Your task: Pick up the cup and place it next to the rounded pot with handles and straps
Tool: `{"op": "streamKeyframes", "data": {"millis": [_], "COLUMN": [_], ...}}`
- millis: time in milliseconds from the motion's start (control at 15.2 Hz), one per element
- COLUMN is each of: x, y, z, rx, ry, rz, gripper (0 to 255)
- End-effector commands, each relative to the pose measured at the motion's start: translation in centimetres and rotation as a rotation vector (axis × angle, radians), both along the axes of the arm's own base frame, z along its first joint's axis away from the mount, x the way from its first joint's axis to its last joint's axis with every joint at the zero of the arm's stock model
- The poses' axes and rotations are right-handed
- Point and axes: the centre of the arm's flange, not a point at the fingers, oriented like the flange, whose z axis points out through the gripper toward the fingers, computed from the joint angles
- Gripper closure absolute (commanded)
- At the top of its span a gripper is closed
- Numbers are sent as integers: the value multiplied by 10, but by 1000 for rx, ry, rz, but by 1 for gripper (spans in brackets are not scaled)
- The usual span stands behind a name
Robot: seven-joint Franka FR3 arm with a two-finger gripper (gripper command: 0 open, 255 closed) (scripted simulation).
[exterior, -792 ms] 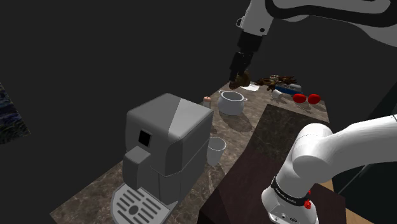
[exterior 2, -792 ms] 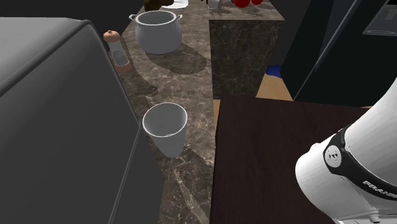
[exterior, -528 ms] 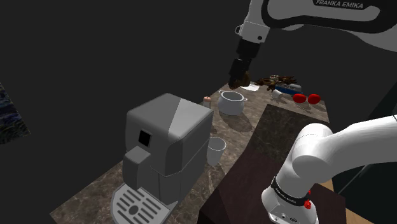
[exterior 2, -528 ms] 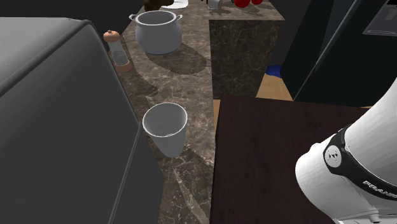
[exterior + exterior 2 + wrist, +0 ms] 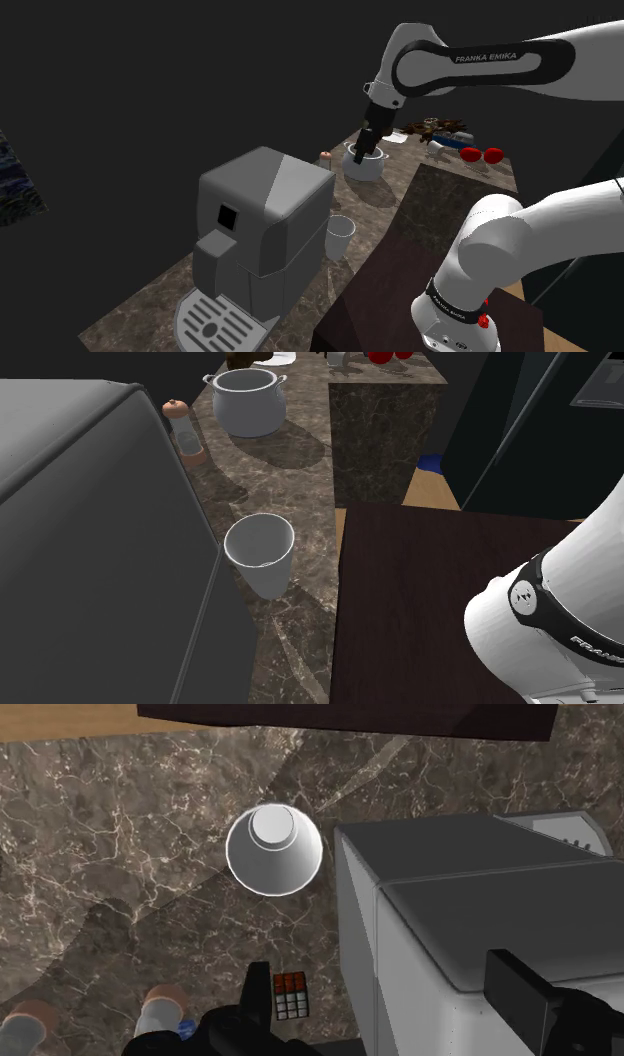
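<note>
A plain white cup (image 5: 259, 552) stands upright on the dark marble counter (image 5: 300, 462), close beside the big grey coffee machine (image 5: 262, 225); from above, the cup (image 5: 273, 851) shows its round mouth. The rounded white pot with handles (image 5: 246, 400) sits farther back on the counter. High over the counter hangs my black gripper (image 5: 364, 143), in front of the pot (image 5: 364, 164) in the shoulder view. The gripper (image 5: 380, 966) is open, its fingers far apart with nothing between them, and the cup (image 5: 340, 233) lies well ahead of them.
Two small shakers (image 5: 183, 430) stand between machine and pot. A small checkered block (image 5: 289, 996) lies by the machine's side. Red items (image 5: 482, 155) and brown clutter (image 5: 440, 130) crowd the far end. My dark stand top (image 5: 440, 582) borders the counter.
The arm has swung down and toward the shoulder view's left, bringing the gripper from above the far clutter to in front of the pot. Cup and pot have not moved.
</note>
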Motion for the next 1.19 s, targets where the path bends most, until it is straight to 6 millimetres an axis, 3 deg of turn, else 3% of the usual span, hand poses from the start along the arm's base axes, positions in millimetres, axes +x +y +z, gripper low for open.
{"op": "streamKeyframes", "data": {"millis": [0, 1122], "x": [5, 37], "y": [-10, -84], "z": [-24, -238], "rx": [8, 75], "ry": [0, 11], "rz": [-1, -6], "gripper": [0, 0]}}
